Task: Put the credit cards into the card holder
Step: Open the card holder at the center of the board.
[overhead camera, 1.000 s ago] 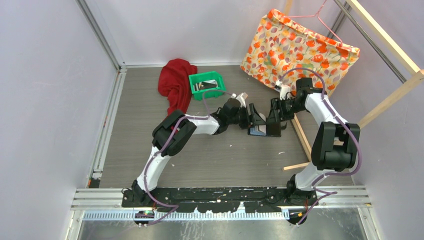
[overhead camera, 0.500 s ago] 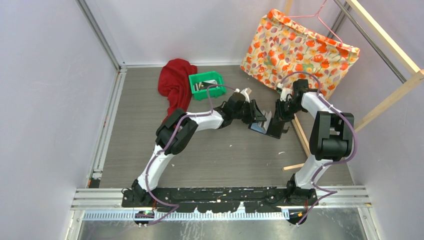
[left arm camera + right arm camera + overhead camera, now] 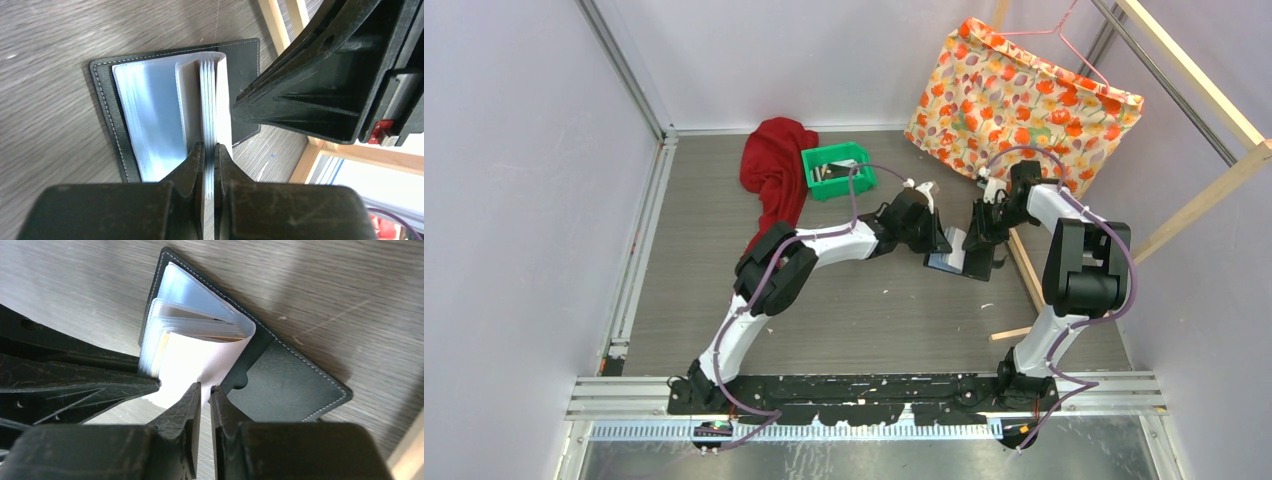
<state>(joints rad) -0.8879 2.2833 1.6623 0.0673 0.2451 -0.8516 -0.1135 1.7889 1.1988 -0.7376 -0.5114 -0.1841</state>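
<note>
Left wrist view shows the card holder lying open on the counter, well to the right of the green bin and nearer the arm bases. The left hand is squeezed down on a standing bundle of the holder's pale glossy leaves, with almost no gap between its fingers. The right hand is nearly as tight, and seems to pinch the edge of the outermost white leaf. A yellow-orange edge among the leaves may be a credit card already inside, though I cannot tell.

The main risk is the two hands pulling apart too hard. The leaves share one seam, and it could tear or crease. Nothing pins the black cover, so a lift could drag the whole holder off the counter. The glossy plastic is thin and may slip free, closing the pocket. The fingers sit almost touching, so a small sideways move could knock them together. With both hands occupied, neither is free to fetch a card from the bin's side.
</note>
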